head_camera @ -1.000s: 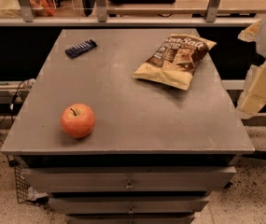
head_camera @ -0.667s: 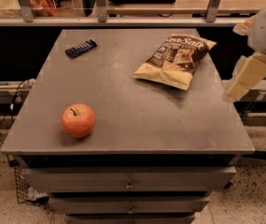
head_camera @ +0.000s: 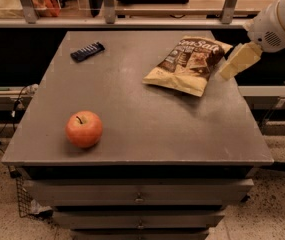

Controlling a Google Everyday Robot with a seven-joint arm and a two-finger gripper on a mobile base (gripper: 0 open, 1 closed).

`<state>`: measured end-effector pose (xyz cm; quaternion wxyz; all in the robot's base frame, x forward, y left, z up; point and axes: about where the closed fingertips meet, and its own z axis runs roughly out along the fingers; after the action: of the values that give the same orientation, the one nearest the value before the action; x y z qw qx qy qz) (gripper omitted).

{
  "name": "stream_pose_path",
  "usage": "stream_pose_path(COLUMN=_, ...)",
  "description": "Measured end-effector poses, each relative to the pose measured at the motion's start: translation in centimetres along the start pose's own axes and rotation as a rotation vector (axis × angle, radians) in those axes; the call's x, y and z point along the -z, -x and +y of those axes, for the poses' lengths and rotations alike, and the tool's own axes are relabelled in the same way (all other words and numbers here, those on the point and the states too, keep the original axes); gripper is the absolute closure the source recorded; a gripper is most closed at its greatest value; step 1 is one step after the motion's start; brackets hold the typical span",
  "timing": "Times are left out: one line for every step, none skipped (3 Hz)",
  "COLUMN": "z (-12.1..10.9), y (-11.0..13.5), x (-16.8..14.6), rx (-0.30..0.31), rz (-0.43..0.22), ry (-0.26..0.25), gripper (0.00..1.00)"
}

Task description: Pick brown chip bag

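Observation:
The brown chip bag (head_camera: 188, 64) lies flat on the far right part of the grey table (head_camera: 132, 109). It is crinkly tan-yellow with a dark brown upper part and white "Sea Salt" lettering. My gripper (head_camera: 236, 63), cream-coloured on a white arm (head_camera: 277, 19), hangs at the table's right edge. It is just right of the bag's upper right corner, close to it but apart.
A red-orange apple (head_camera: 83, 129) sits near the front left. A small dark blue wrapped bar (head_camera: 87, 51) lies at the far left. A rail with metal posts (head_camera: 107, 4) runs behind the table. Drawers (head_camera: 139, 199) are below the tabletop.
My gripper has moved left, toward the back of the table and slightly down from beside the table's right edge, ending close to the chip bag's right side. The bag, apple and bar have not moved.

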<state>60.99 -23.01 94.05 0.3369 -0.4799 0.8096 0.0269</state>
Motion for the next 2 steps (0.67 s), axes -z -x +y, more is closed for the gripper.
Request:
stream_pose_path(z=-2.1, y=0.5, x=-3.4, rx=-0.156, rz=-0.023, ry=-0.020, gripper=0.00)
stream_pose_path(z=-2.8, y=0.4, x=-6.9, rx=-0.310, rz=-0.026, ry=-0.020, gripper=0.00)
